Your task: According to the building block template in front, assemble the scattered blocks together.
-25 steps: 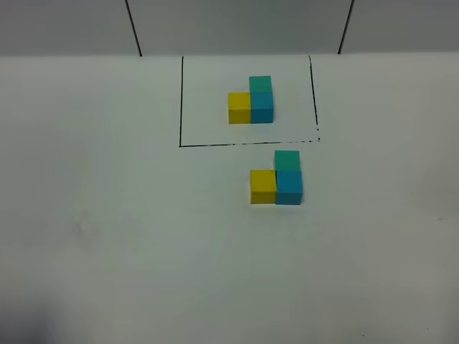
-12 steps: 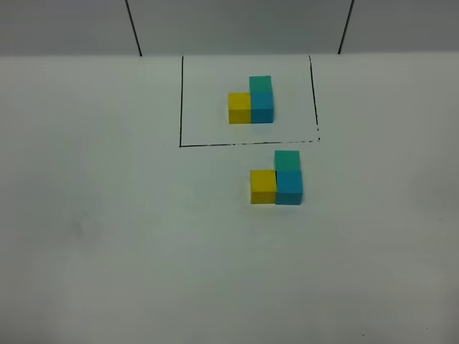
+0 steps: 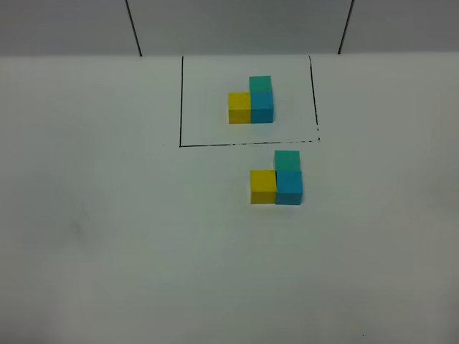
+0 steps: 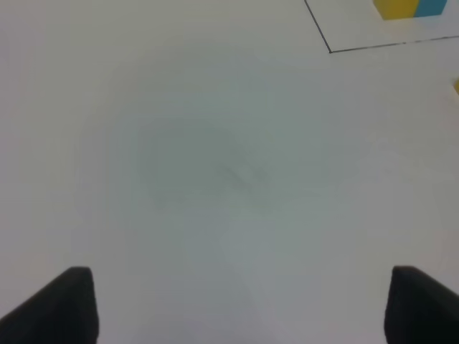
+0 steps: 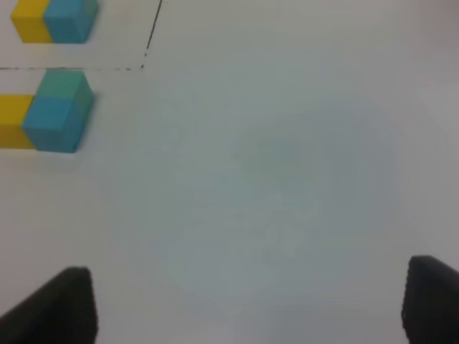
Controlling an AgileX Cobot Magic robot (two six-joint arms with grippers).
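The building block template (image 3: 251, 100) is an L of yellow, blue and teal-green cubes inside a thin black rectangle (image 3: 181, 100) at the back of the white table. Just in front of the rectangle, the scattered blocks stand pressed together in the same L: yellow (image 3: 263, 186), sky blue (image 3: 289, 188), teal-green (image 3: 287, 159). The right wrist view shows them too, blue (image 5: 57, 122) beside yellow (image 5: 13, 122). My left gripper (image 4: 237, 308) and right gripper (image 5: 240, 301) are both open over bare table, well apart from the blocks. Neither arm shows in the exterior high view.
The white table (image 3: 107, 215) ends at a grey back wall (image 3: 229, 25) with two dark seams. One corner of the black rectangle (image 4: 330, 50) shows in the left wrist view.
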